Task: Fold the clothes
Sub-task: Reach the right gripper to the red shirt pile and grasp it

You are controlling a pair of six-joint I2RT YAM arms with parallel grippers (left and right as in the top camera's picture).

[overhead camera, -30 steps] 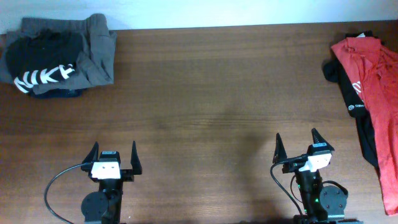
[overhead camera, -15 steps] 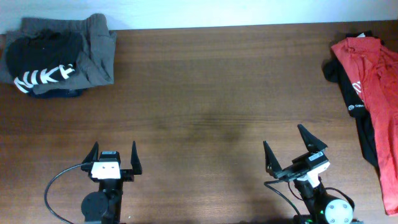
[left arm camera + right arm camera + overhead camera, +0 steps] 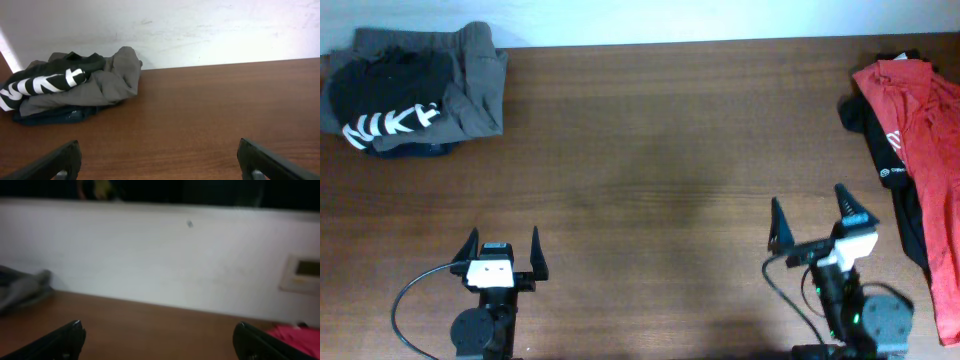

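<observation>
The clothes lie in two heaps. A red-orange shirt (image 3: 925,150) is crumpled at the table's far right edge, and a corner of it (image 3: 295,335) shows low on the right in the right wrist view. My right gripper (image 3: 807,195) stands open and empty near the front edge, left of the shirt and apart from it. In its own view the right gripper (image 3: 159,325) frames bare wood and the white wall. My left gripper (image 3: 504,232) is open and empty at the front left, and the left gripper (image 3: 159,145) faces the far-left heap.
A black garment (image 3: 880,140) with a small white logo lies under the red shirt. Grey and black clothes with white lettering (image 3: 415,90) are piled at the back left corner (image 3: 75,85). A white wall runs behind the brown wooden table (image 3: 660,150).
My right arm has shifted right, toward the red shirt, and its gripper has lifted and turned. The left arm and both heaps of clothes have stayed still.
</observation>
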